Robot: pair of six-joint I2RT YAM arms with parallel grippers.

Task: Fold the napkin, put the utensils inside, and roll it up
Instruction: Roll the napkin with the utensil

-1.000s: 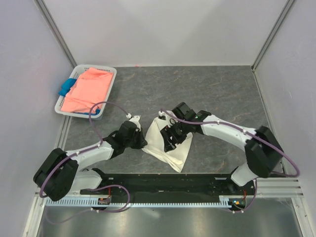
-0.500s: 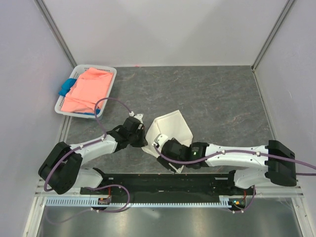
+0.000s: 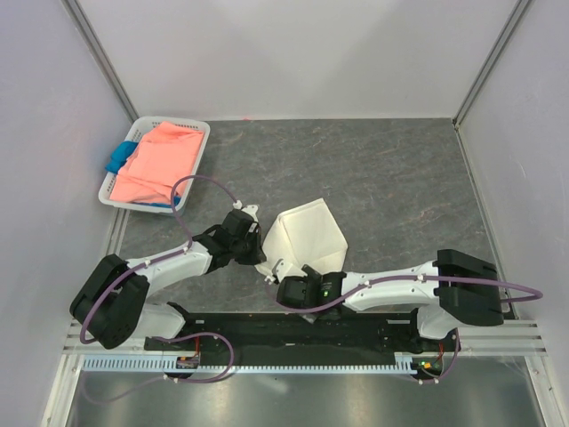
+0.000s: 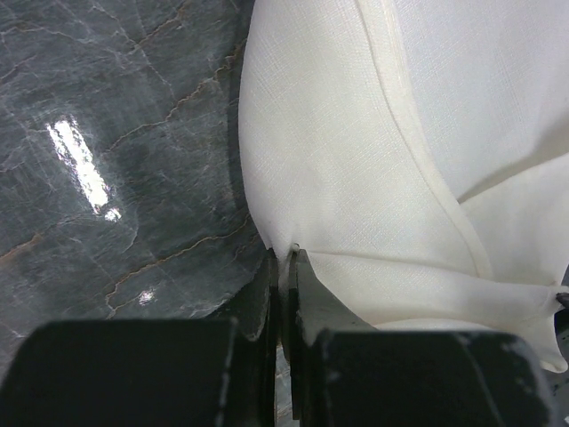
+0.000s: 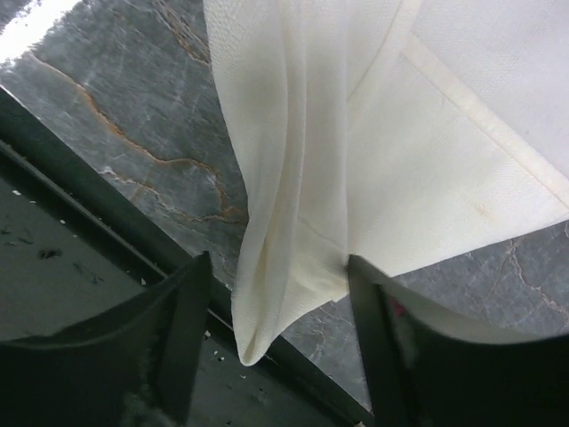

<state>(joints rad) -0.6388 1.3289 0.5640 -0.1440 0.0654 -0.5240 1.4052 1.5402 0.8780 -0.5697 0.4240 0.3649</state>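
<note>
Lab test cell: white walls [image 3: 293,53], alu posts [image 3: 100,53], 2 arms [image 3: 164,271] bolted to rail [image 3: 302,334].

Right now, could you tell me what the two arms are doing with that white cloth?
Both arms are at the off-white napkin, which lies partly folded on the table. The left gripper is shut on its left edge. The right gripper is open, its jaws on either side of the near corner.

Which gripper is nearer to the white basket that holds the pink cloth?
Left. The left gripper pinches the napkin at its left edge, on the side toward the basket. The right gripper is at the napkin's near corner, farther from the basket.
</note>
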